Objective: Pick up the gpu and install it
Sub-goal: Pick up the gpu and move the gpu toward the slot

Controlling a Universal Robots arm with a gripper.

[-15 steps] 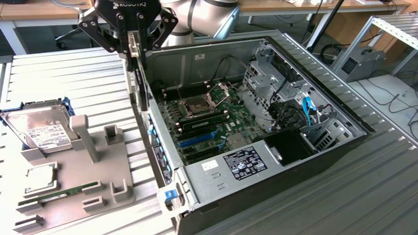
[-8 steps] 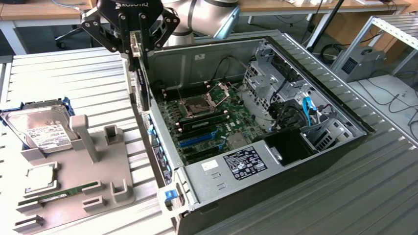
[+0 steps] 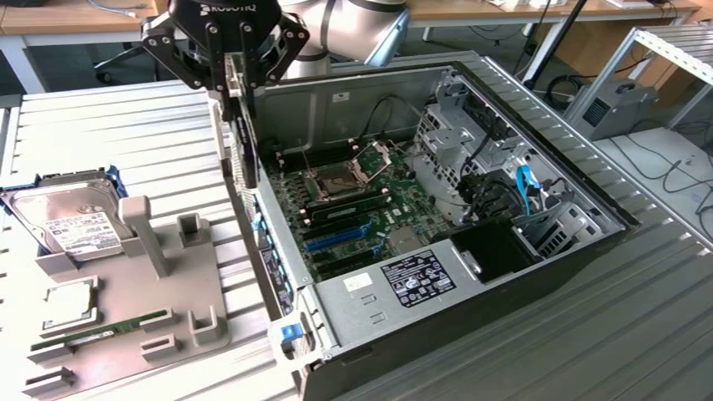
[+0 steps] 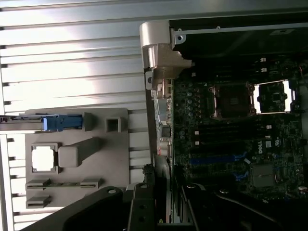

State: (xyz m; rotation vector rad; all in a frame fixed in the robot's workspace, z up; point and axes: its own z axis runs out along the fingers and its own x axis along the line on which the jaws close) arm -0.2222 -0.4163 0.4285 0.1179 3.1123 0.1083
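The gpu (image 3: 243,142) hangs on edge straight below the gripper (image 3: 232,77), whose fingers are pinched on its upper end, its lower end just over the left wall of the open computer case (image 3: 535,125). I judge this carry goes best with the card kept upright, its long edge squared to the blue slots (image 3: 334,240) and its silvery bracket toward the case wall. Count: one gpu, one case and, well below and beside the gripper, one grey tray (image 3: 212,276) bearing one hard drive (image 3: 73,221), one processor (image 3: 69,301) and one RAM stick (image 3: 106,330).
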